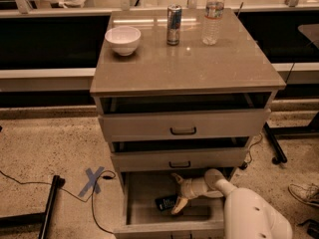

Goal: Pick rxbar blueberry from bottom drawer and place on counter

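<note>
gripper [176,193] down in the bottom drawer [127,203], over the rxbar [165,203]

the drawer is pulled well out, and the white arm [249,213] reaches into it from the lower right. the gripper's two fingers [179,205] are spread apart, one angled up-left and one down-left, grasping nothing. the rxbar lies flat on the drawer floor near the middle, a dark strip just left of the lower finger; whether they touch, i cannot tell. the two drawers above [183,126] stand slightly out. the counter [189,63] holds a white bowl [123,39] at back left, a can [173,18] at back middle and a water bottle [213,15] at back right, all well apart. a blue tape x [92,180] marks the floor left of the cabinet.
</note>
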